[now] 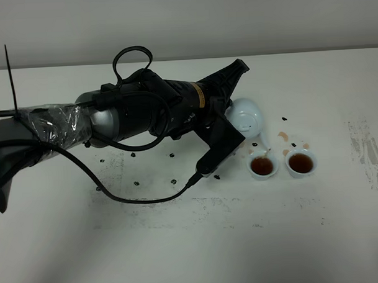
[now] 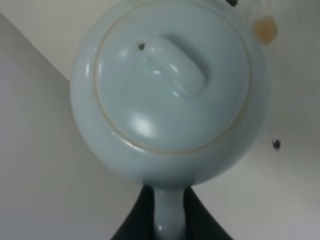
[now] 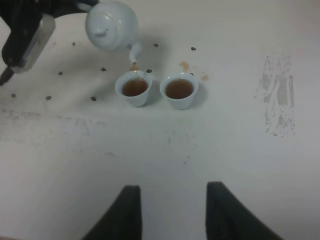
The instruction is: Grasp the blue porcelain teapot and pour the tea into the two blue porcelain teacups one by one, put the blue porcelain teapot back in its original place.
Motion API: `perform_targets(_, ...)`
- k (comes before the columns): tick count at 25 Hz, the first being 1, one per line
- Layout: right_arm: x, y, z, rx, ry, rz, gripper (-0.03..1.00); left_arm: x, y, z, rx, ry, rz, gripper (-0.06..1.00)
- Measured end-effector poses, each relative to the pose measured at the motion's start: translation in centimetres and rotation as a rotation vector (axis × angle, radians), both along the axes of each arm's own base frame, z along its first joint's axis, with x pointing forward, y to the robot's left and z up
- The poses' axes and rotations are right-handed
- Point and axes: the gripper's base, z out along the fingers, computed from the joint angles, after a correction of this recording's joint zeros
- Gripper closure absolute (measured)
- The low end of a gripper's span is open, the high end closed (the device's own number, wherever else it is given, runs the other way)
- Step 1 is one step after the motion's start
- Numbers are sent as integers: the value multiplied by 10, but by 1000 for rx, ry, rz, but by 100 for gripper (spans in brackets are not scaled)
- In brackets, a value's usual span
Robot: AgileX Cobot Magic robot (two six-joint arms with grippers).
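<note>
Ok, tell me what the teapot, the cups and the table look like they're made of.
Teapot: glazed porcelain by the look, pale blue with bright glossy highlights.
Cups: seemingly the same glaze, whitish inside, holding brown tea.
Table: matte white hard surface, scuffed and stained; material unclear.

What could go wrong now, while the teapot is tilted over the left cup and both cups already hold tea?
1. The left teacup already holds a lot of tea, and the teapot spout is over its rim; more pouring could overflow it.
2. Tea drops already lie on the table, so the stream may miss again.
3. The left gripper holds only the thin handle; the pot might slip or bump the left teacup when returning.
</note>
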Motion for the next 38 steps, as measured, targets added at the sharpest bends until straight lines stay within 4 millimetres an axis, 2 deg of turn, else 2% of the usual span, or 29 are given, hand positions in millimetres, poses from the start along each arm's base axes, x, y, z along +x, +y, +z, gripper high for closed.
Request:
perform_targets(5,0,0,0,0,0,0,67,-2,0,4,-149,113,150,91)
perform_targets(7,0,0,0,0,0,0,67,-4,0,14,-274,188,260,91)
perform_targets(12,0,0,0,0,0,0,67,-14,6,53,-636,406,569,91)
perform_targets(16,0,0,0,0,0,0,67,-20,16,70,-778,544,769,91)
perform_targets(23,0,0,0,1,0,1,67,-9,51,61,-793,669,1101,91)
perform_targets(30,0,0,0,1,0,1,67,14,100,57,-888,645,1400,91)
perform_targets(34,0,0,0,1,0,1,67,24,120,41,-858,622,1540,91)
perform_targets(38,0,0,0,1,0,1,67,31,128,15,-790,637,1624,91)
